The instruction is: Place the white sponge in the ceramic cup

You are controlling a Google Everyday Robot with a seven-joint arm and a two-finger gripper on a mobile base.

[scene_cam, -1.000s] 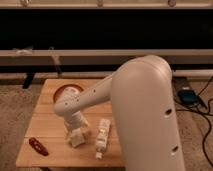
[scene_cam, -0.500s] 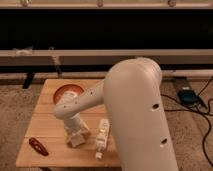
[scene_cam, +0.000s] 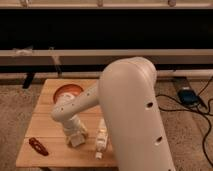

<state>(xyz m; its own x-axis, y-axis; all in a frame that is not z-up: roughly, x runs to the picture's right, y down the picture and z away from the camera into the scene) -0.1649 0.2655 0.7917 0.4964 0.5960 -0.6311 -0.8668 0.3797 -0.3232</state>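
Wooden table (scene_cam: 44, 120), dark wall behind. Nothing's in the ceramic cup yet, and I can't even spot the cup. Arm (scene_cam: 131, 115) bends down from the right, with the gripper (scene_cam: 74, 132) low near the table's front edge, seemingly right on the white sponge (scene_cam: 78, 141). Open or closed? Still open.

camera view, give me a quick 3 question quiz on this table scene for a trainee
1. True or false: the tool is down near the front of the wooden table.
2. What lies just right of the tool in the picture? a) white tube b) banana c) plate
3. Fill in: the bowl at the table's back is ___ in colour.
Key: 1 true; 2 a; 3 orange-red.
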